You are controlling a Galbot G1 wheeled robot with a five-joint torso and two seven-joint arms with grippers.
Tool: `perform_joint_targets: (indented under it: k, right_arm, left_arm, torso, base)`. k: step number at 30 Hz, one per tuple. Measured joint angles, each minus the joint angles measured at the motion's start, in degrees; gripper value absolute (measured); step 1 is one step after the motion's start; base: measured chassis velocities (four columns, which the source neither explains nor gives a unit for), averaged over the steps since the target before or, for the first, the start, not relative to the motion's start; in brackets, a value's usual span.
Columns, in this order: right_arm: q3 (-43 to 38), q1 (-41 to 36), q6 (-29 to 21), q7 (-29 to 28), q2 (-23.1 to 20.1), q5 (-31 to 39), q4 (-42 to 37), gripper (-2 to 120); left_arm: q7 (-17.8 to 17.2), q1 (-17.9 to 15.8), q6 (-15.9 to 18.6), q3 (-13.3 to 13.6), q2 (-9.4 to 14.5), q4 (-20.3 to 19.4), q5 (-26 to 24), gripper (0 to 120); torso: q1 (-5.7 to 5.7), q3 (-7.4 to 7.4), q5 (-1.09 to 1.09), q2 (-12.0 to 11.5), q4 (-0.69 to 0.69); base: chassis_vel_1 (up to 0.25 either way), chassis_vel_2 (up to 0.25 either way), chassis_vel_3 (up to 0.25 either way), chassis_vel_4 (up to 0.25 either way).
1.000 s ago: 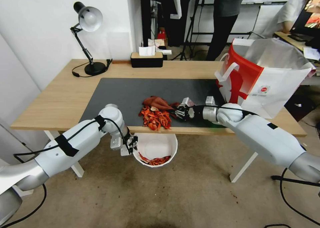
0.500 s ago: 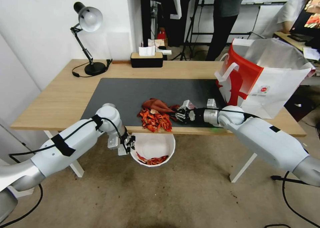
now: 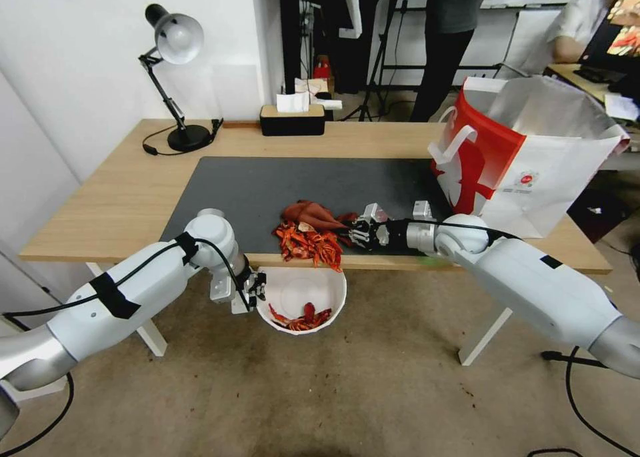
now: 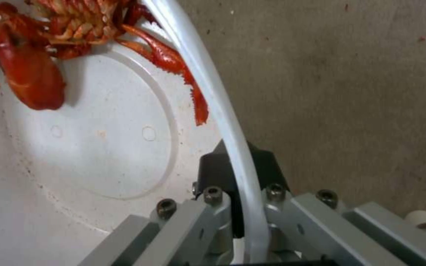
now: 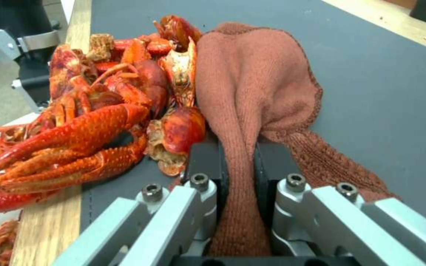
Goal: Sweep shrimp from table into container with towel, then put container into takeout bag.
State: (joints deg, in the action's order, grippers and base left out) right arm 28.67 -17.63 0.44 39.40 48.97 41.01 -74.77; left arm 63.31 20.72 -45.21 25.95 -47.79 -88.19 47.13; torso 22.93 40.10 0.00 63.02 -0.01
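Over at 9 o'clock the left gripper (image 3: 257, 290) hangs just below the tabletop (image 3: 120, 197) edge, clamped onto the rim of the container (image 3: 333, 290); in the left wrist view its fingers (image 4: 213, 173) pinch that white rim (image 4: 208, 85) from both sides. The container sits in the air under the front edge, with a few shrimp pieces (image 3: 303, 318) already lying inside. Moving toward centre, the main pile of shrimp (image 3: 308, 242) crowds the near lip of the dark mat (image 3: 267, 183), some pieces poking out over the edge right above the container. Touching the pile at its 1 o'clock side is the towel (image 3: 310, 212). The right gripper (image 3: 357, 233) is closed on the towel's tail; in the right wrist view the cloth (image 5: 252, 85) is squeezed between the black pads (image 5: 204, 162). Far out at 3 o'clock, the takeout bag (image 3: 533, 157) stands open on the tabletop, well apart from the pile.
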Motion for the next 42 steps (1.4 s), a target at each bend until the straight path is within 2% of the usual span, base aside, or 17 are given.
perform_joint_targets:
  k: [11,42]
  right_arm:
    - [-0.1,-1.4,-0.2,-0.1,-1.6,0.1,-2.9,8]
    - [-0.7,-4.5,-0.2,-0.6,-3.7,0.1,-7.5,8]
  left_arm:
    - [0.1,-0.1,0.0,-0.4,1.1,0.4,-0.3,0]
    - [0.0,-0.4,0.1,-0.5,1.7,0.6,-1.1,0]
  torso:
    - [-0.01,0.00,0.00,0.0,0.02]
    - [-0.01,0.01,0.01,0.0,0.04]
  base:
    - [0.000,0.000,0.000,0.000]
    - [0.000,0.000,0.000,0.000]
